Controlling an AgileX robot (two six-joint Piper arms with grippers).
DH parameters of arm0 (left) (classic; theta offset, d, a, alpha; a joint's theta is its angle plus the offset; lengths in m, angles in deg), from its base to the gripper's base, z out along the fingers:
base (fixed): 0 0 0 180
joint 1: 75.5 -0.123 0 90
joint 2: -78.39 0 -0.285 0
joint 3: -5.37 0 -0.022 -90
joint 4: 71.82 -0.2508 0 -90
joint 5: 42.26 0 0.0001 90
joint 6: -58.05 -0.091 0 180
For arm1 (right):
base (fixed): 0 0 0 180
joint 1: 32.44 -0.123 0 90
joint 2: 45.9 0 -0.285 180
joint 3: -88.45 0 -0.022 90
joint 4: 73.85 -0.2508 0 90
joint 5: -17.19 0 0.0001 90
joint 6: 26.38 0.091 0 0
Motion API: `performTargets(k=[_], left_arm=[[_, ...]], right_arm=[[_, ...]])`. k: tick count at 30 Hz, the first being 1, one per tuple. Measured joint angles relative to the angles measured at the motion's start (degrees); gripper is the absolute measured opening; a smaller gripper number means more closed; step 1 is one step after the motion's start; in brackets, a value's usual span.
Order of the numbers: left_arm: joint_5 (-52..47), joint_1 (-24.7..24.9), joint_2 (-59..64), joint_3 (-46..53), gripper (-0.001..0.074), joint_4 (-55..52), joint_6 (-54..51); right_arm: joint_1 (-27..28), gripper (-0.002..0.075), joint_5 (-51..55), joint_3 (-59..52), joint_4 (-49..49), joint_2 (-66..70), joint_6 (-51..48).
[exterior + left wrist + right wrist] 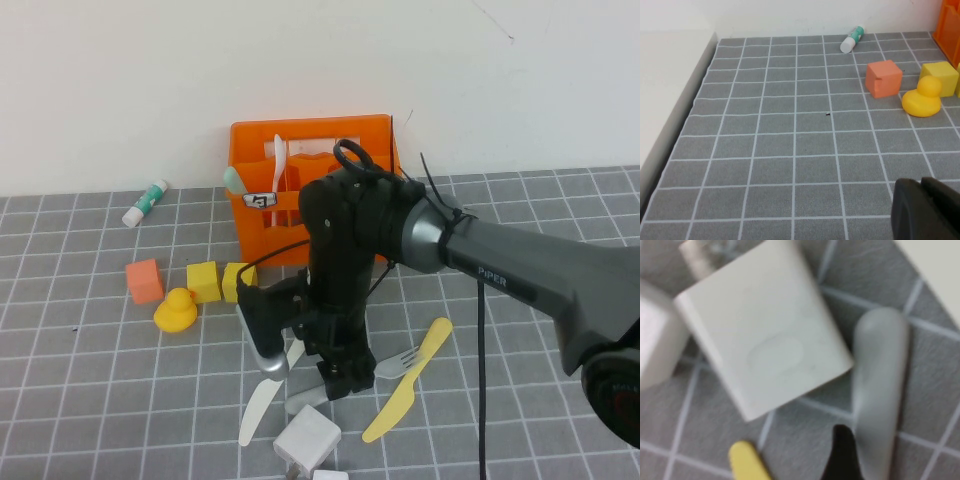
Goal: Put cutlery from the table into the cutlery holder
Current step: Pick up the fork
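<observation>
The orange cutlery holder (pixel 310 190) stands at the back of the table (pixel 90 400). A pale spoon (pixel 279 160) and a mint green spoon (pixel 233 180) stand in it. On the table in front lie a grey fork (pixel 397 362), a yellow knife (pixel 410 395) and a white knife (pixel 260 408). My right gripper (pixel 338 385) is down over the fork's grey handle (pixel 877 390) and open. One black fingertip (pixel 842 455) sits beside the handle, and the other is hidden. My left gripper (pixel 925 210) is shut and empty, high over the table's left side.
A white charger block (pixel 307 440) lies right beside the fork handle, with a second white block (pixel 652 350) next to it. A yellow duck (pixel 176 311), an orange cube (pixel 144 281) and yellow blocks (pixel 204 282) sit at the left. A glue stick (pixel 146 203) lies by the wall.
</observation>
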Motion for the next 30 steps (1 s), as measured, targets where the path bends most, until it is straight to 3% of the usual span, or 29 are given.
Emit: performTargets(k=[18, 21, 26, 30], left_arm=[[0.00, 0.00, 0.00, 0.00, -0.0001, 0.00, -0.31], [0.00, 0.00, 0.00, 0.00, -0.0001, 0.00, 0.00], [0.00, 0.00, 0.00, 0.00, -0.0001, 0.00, -0.31], [0.00, 0.00, 0.00, 0.00, -0.0001, 0.00, 0.00]], right_arm=[[-0.55, 0.0489, -0.42, -0.58, -0.79, 1.94, 2.15], [-0.79, 0.0405, -1.21, -0.49, -0.23, 2.05, 2.34], [-0.92, 0.0187, -1.99, -0.46, -0.77, 2.14, 3.94], [-1.15, 0.0185, -1.99, -0.46, -0.75, 1.79, 6.96]])
